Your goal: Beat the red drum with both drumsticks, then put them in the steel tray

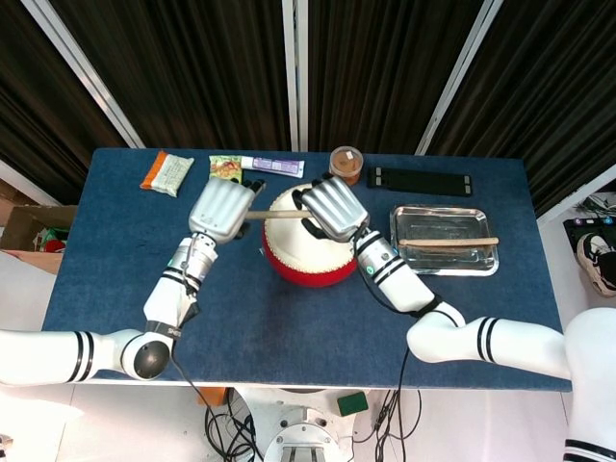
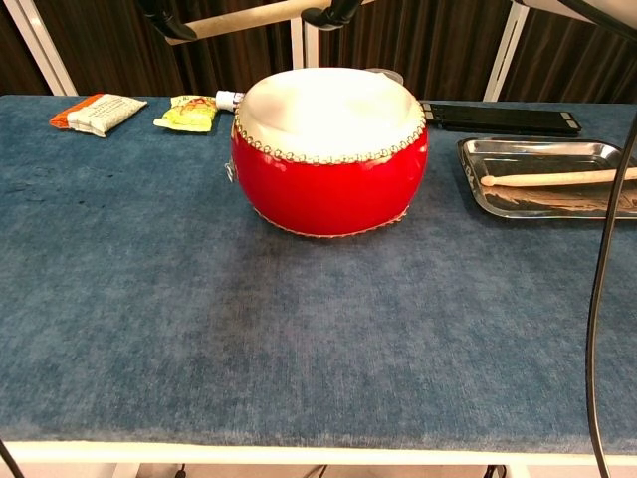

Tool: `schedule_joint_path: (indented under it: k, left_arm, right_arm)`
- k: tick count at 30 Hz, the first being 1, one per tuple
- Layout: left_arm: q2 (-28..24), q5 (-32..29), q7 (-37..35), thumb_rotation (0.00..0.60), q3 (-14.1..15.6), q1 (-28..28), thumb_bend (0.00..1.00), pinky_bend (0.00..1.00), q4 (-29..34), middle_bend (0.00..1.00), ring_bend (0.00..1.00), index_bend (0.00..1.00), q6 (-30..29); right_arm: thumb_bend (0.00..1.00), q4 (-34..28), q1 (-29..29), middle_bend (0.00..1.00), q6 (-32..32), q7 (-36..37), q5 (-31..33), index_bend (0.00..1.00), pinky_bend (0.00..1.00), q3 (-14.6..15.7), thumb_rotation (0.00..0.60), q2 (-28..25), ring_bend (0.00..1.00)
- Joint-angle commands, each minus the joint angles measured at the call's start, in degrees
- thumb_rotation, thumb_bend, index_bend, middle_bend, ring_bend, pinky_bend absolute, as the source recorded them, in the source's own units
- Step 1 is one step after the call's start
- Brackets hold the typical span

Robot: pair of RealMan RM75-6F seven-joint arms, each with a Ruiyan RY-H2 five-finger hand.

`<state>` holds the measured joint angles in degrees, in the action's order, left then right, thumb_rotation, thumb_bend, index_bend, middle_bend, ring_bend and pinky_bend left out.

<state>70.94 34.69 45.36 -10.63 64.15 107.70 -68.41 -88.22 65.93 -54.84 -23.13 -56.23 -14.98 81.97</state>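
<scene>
Dark curtains with pale metal posts stand behind a table covered in blue cloth (image 1: 289, 318); the red drum (image 2: 328, 149) sits near the middle of it, its white skin facing up.

In the head view the left hand (image 1: 219, 208) hangs over the cloth just left of the drum, the back of the hand turned up to the camera and the fingers curled down; the white forearm with black bands runs from it toward the near left corner. The right hand (image 1: 333, 207) is above the far right part of the drum skin, also back up with fingers bent down; its arm goes near and right, then bends along the near edge of the table. A drumstick (image 1: 274, 215) lies almost level between the two hands, above the drum and not touching it. Each end goes under one hand; the right hand is closed on it and carries it, while the left hand has opened to let it go. In the chest view the same stick (image 2: 244, 15) shows at the top edge, tilted, with dark fingertips at both sides.

The second drumstick (image 1: 449, 242) lies in the steel tray (image 1: 443, 263), right of the drum, from left to right across it; no hand is near it.

Along the far edge are an orange and white packet (image 1: 166, 173), a green snack bag (image 1: 227, 168), a tube (image 1: 274, 166), a small brown jar (image 1: 346, 164) and a flat black bar (image 1: 420, 181).
</scene>
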Motion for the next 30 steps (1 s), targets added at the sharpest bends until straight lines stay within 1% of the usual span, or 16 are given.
schedule_joint_path:
  k: [1, 5, 8, 13, 16, 20, 23, 26, 30]
  left_arm:
    - [-0.6, -0.2, -0.1, 0.600, 0.2, -0.7, 0.20, 0.81, 0.2, 0.39, 0.47, 0.22, -0.5]
    - [-1.9, -0.3, -1.8, 0.600, 0.1, -2.7, 0.19, 0.80, 0.4, 0.36, 0.44, 0.17, -1.4]
    - [-3.3, -0.1, -3.8, 0.600, 0.3, -4.7, 0.19, 0.79, 0.4, 0.34, 0.42, 0.16, -1.7]
    - [-5.0, 1.8, -8.3, 0.600, 1.2, -8.8, 0.19, 0.76, 0.2, 0.33, 0.41, 0.15, -2.5]
    - [-5.3, 5.1, -11.4, 0.600, 2.3, -11.8, 0.19, 0.75, -0.4, 0.33, 0.40, 0.15, -3.8]
    - [-5.2, 9.9, -15.4, 0.600, 3.7, -15.8, 0.19, 0.75, -1.4, 0.33, 0.40, 0.15, -5.7]
    - [-5.1, 12.9, -17.8, 0.600, 4.1, -18.2, 0.19, 0.75, -2.1, 0.33, 0.40, 0.15, -7.1]
    - [-5.1, 15.4, -19.3, 0.600, 4.1, -20.0, 0.19, 0.74, -2.5, 0.33, 0.40, 0.15, -8.6]
    - [-5.3, 17.6, -20.7, 0.600, 3.3, -21.8, 0.19, 0.74, -2.0, 0.33, 0.40, 0.15, -9.9]
  right_arm:
    - [0.75, 1.2, -1.1, 0.70, -0.6, 2.3, -2.3, 0.80, 0.47, 0.0, 0.600, 0.7, 0.50]
    - [0.75, 1.9, -3.0, 0.70, -1.9, 5.9, -5.4, 0.81, 0.48, 0.0, 0.600, 0.5, 0.50]
    - [0.75, 1.8, -5.3, 0.70, -3.6, 8.8, -8.2, 0.81, 0.48, 0.6, 0.600, -0.9, 0.50]
    - [0.76, 1.7, -11.4, 0.70, -8.1, 14.7, -12.6, 0.81, 0.48, 2.7, 0.600, -5.2, 0.50]
    - [0.76, 2.6, -16.0, 0.70, -10.7, 18.4, -14.3, 0.81, 0.48, 4.5, 0.600, -8.4, 0.50]
    - [0.76, 5.6, -22.3, 0.70, -13.3, 23.1, -15.5, 0.81, 0.48, 7.3, 0.600, -11.8, 0.50]
    - [0.76, 9.1, -26.0, 0.70, -13.7, 25.7, -16.3, 0.81, 0.48, 9.7, 0.600, -13.0, 0.50]
    - [0.76, 13.3, -29.0, 0.70, -13.3, 28.6, -16.5, 0.81, 0.48, 11.2, 0.600, -12.6, 0.50]
    - [0.76, 18.6, -31.7, 0.70, -11.3, 32.5, -16.1, 0.81, 0.48, 12.3, 0.600, -10.9, 0.50]
